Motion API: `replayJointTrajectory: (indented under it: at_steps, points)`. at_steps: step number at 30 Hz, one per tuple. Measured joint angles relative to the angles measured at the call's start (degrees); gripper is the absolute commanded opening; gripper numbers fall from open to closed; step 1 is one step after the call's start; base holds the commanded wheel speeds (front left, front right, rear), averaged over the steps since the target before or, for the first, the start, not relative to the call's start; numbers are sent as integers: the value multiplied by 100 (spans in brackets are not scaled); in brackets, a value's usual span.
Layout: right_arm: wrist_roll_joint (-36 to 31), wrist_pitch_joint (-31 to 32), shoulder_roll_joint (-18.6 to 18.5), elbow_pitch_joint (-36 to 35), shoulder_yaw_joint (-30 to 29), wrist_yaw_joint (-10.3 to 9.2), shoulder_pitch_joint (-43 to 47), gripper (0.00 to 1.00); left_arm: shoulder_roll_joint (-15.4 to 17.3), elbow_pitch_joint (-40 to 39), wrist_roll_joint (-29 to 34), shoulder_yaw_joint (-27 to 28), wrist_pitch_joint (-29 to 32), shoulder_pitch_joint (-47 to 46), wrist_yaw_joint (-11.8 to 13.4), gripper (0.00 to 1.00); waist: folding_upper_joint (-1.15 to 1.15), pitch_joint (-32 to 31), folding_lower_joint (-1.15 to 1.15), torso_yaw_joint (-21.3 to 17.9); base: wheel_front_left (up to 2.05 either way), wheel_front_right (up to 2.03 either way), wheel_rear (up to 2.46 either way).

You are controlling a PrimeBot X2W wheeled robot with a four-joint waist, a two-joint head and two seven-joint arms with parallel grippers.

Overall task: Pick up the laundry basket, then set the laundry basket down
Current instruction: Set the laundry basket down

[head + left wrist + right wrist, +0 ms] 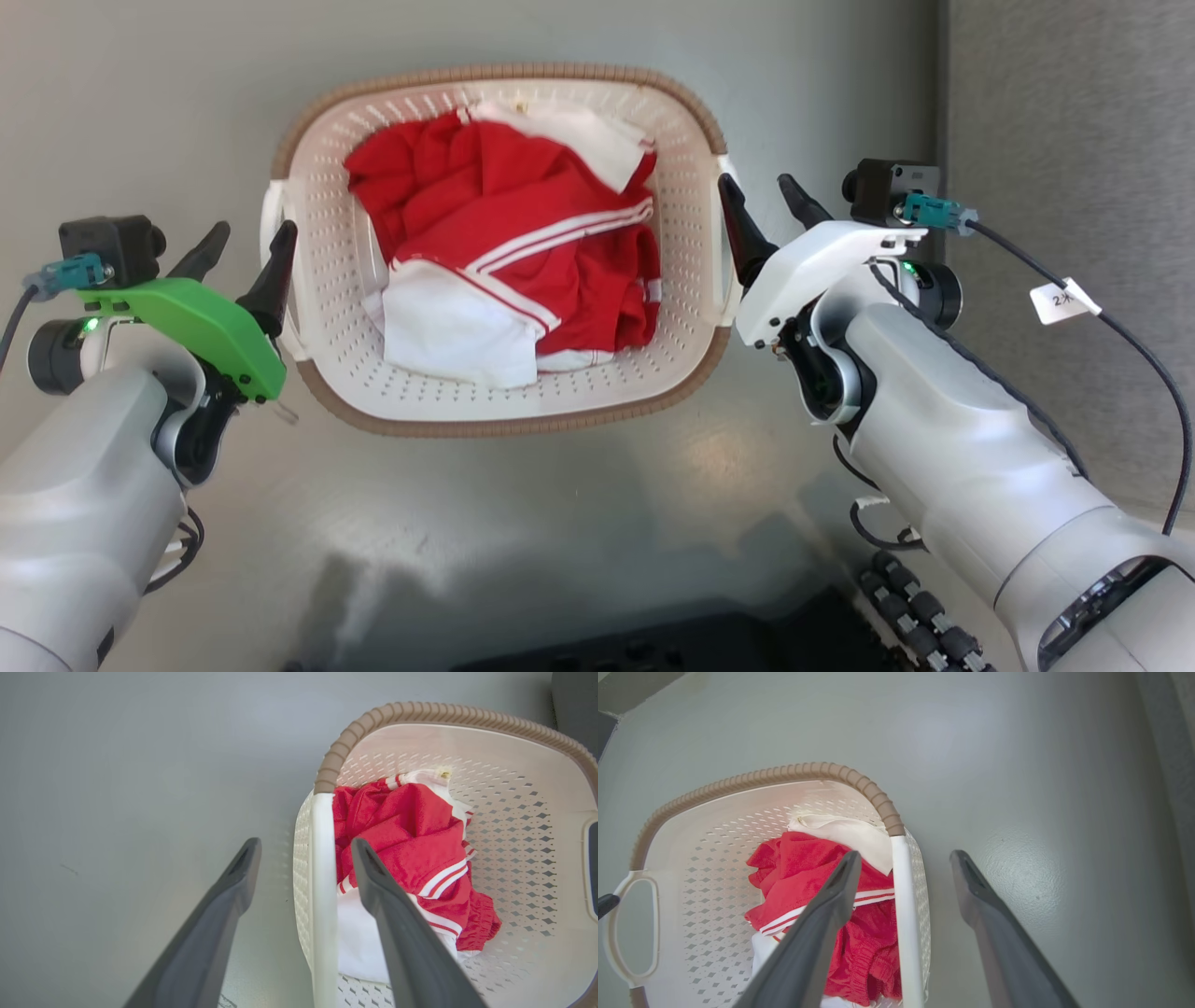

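Both pincers wide open, one astride each side handle of the basket.

The basket (pixel 327 299) sits in the upper centre of the head view on the grey floor (pixel 597 523), holding crumpled red and white clothes (pixel 504 243). At centre left, the left pincer (pixel 250 241) is spread wide. In the left wrist view its white handle (pixel 323 882) runs up between the two fingers, one finger over the floor and the other over the clothes, with a gap on each side. At centre right, the right pincer (pixel 758 191) is spread just as wide. In the right wrist view it straddles the other handle (pixel 903 896) the same way, not pressing it. Neither pincer holds anything.
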Motion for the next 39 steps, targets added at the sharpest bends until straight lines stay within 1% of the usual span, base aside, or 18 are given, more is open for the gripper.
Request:
replayJointTrajectory:
  at_steps: [9,15,17,27,31,34,37,39]
  points:
    - [-48,0,3,-232,-113,0,81,100,-3,-4,88,181,0,169,0,100,0,-640,0,-73,0,0,0]
    - [-243,0,1,-260,-154,0,114,100,-38,-120,160,371,1,259,0,100,0,-1112,0,-128,0,0,0]
    - [-356,0,2,-268,-198,0,160,100,-85,-188,168,521,1,282,0,100,0,-1274,0,-143,0,0,0]
    - [-847,0,-1,-446,-703,1,387,100,-174,-588,207,1082,1,471,0,100,0,-2095,0,-153,0,0,0]
    - [-1068,0,1,-541,-853,15,567,100,-211,-728,461,1234,1,672,0,100,0,-2424,0,-135,0,0,0]
    - [-1133,0,1,-638,-962,80,723,100,-218,-782,561,1348,1,805,0,100,0,-2671,0,-117,0,0,0]
    - [-1284,0,1,-731,-1036,148,865,100,-218,-864,813,1466,1,979,-1,100,0,-2919,0,-99,0,0,0]
    - [-1429,0,-1,-787,-1072,164,948,100,-221,-916,899,1577,1,1113,0,100,0,-3086,-1,-87,0,0,0]
